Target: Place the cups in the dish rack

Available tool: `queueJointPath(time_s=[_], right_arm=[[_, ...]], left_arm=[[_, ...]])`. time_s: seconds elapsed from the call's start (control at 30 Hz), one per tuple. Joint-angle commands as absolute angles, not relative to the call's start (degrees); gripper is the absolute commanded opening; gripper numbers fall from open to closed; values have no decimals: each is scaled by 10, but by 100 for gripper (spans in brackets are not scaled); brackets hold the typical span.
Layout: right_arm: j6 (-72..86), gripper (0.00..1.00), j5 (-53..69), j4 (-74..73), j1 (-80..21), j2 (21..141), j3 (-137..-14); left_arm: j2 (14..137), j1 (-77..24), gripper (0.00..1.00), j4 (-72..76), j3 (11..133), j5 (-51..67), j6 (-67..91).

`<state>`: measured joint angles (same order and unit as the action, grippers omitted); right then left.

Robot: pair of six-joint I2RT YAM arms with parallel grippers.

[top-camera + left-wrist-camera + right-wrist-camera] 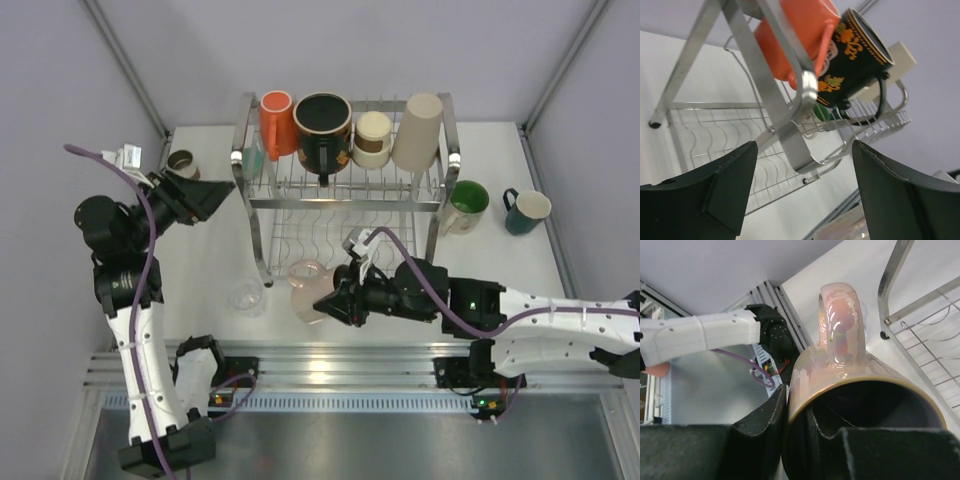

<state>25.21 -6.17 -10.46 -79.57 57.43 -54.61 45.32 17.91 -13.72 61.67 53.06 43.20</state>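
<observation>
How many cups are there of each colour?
Orange mug: 1
Black mug: 1
Beige: 2, tall cup, paper cup
Green mug: 1
Teal mug: 1
Pink mug: 1
Clear: 2, table glass, rack glass
Brown cup: 1
Total: 10

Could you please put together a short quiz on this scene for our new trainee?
1. True or false: the right jaws grip the pink mug by its rim.
2. Which cup stands on the table, right of the dish rack? A green mug; B orange mug; C black mug.
3. Fill in: the left jaws are ____.
Key: 1 true; 2 A; 3 open.
</observation>
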Motion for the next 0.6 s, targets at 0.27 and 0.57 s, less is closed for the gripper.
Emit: queueJointPath(time_s=[0.27,0.57], right_arm=[[281,0,-93,196,-789,534,-507],[290,0,-119,218,-789,505,-497]], left_arm=[[353,155,81,-20,505,595,510],[309,152,80,-84,486,573,474]])
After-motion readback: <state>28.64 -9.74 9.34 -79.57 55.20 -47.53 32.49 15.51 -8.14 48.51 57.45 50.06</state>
